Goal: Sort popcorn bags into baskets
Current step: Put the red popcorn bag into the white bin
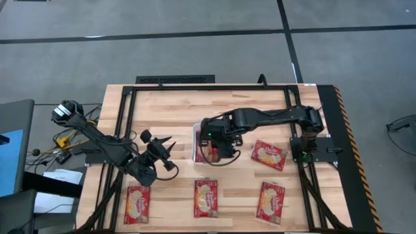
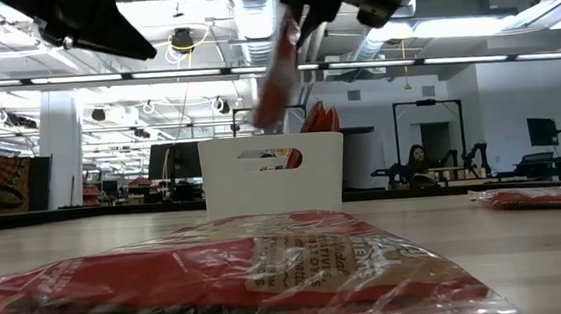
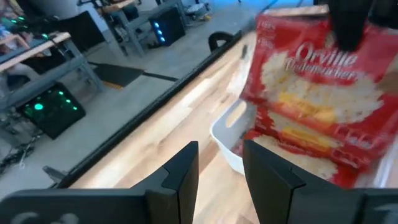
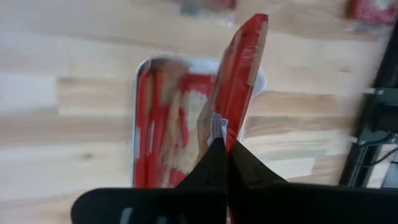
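Observation:
My right gripper [image 1: 218,148] hangs over the white basket [image 1: 197,151] at the table's middle, shut on a red popcorn bag [image 4: 239,74]. In the low view that bag [image 2: 274,72] dangles tilted above the basket [image 2: 272,173], where other red bags [image 4: 168,124] stand on edge. My left gripper [image 1: 162,146] is open just left of the basket and touches nothing. Its wrist view shows the held bag [image 3: 317,99] and the basket's rim [image 3: 227,134]. Three bags [image 1: 137,203] [image 1: 206,198] [image 1: 272,200] lie flat near the front edge, and another [image 1: 268,155] lies right of the basket. My right gripper pinches the bag's upper edge [image 4: 217,124] between its two fingers, coming from above and pointing down. The bag hangs below the fingers, lifted clear and slightly tilted, edge-on over the basket's opening.
A dark metal frame [image 1: 130,97] runs around the tabletop and the arm bases sit at its left and right sides. Bare wood [image 1: 169,110] lies behind the basket. Beyond the table is a room with desks and a seated person [image 2: 416,161].

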Controlling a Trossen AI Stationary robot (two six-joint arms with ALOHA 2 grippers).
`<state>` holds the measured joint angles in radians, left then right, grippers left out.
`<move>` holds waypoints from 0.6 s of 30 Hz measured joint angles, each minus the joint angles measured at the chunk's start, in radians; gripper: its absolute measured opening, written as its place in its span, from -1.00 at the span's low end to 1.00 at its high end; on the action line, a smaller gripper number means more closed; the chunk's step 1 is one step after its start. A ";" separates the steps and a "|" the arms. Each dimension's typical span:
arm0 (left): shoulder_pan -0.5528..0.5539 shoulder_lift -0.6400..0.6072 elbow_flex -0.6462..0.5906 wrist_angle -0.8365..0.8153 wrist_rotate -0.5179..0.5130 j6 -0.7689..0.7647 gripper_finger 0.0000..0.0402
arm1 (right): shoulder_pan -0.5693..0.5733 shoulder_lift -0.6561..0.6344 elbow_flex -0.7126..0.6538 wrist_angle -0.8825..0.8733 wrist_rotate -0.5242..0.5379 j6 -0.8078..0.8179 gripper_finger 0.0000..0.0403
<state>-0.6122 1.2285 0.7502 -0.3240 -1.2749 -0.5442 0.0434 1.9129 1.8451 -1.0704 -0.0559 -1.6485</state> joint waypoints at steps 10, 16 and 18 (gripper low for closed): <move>0.059 0.000 0.000 0.000 -0.013 -0.002 -0.42 | -0.067 0.039 -0.002 -0.024 -0.075 -0.078 -0.98; 0.083 0.000 0.000 -0.001 0.004 -0.002 -0.42 | -0.075 0.038 -0.002 -0.023 -0.122 -0.080 -0.97; 0.088 0.000 0.000 -0.001 0.014 -0.002 -0.42 | -0.079 0.038 -0.002 -0.025 -0.143 -0.080 -0.98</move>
<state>-0.5240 1.2282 0.7502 -0.3252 -1.2607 -0.5465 -0.0356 1.9511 1.8431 -1.0957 -0.1994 -1.7287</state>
